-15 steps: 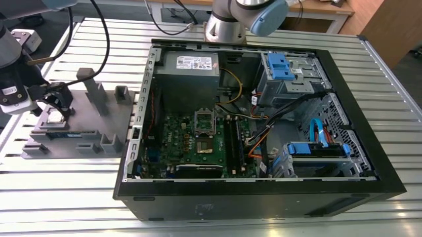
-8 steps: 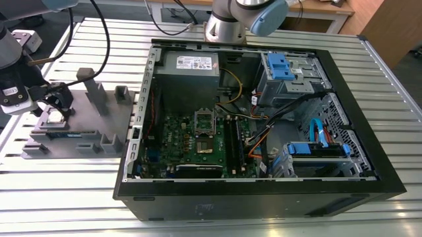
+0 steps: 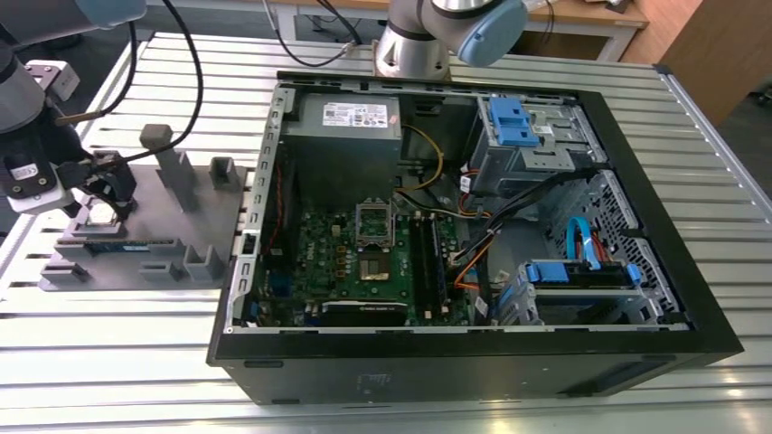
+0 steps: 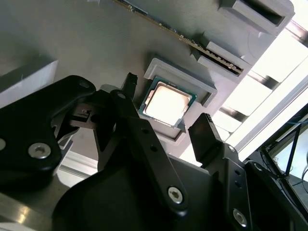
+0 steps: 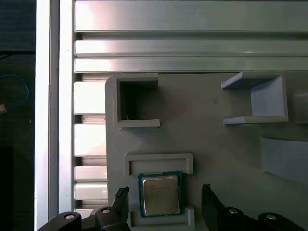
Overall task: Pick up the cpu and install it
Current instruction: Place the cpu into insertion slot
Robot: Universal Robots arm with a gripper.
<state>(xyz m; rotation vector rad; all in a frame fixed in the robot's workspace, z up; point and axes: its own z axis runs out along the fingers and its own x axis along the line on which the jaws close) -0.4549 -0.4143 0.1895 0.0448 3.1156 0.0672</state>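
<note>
- I am holding my jaws wide apart and empty. In the first wrist view, one black fingertip [image 5: 121, 193] is standing off each side of the cpu [image 5: 160, 195], and nothing is touching it.
- The cpu is lying flat in a shallow nest [image 5: 159, 161] on the grey fixture plate [image 3: 145, 226], at the middle left of the exterior view. It is sitting well apart from the motherboard [image 3: 350, 262] inside the open computer case [image 3: 675, 298].
- If I go down off-centre, one tip could be landing on the nest's raised rim or on the chip's top instead of beside its edge. Closing then would be tilting the cpu or skating it out of its seat.
- The cpu's square lid is gleaming like smooth silver metal, and only a thin green rim is showing around it. That is giving me very little to bite on, so a shallow grip would probably slip.
- Squeezing hard on that thin rim could be chipping it.
- In the exterior view my own arm is hiding the gap below me, but my fingertips are low over the plate.
- The plate is looking like matte printed plastic, with blocky square pockets and uprights, and a long memory stick [image 4: 192, 43] is sitting in a slot near the nest.
- The worktop [image 3: 362, 398] is showing ribbed metal slats that are throwing glare.
</note>
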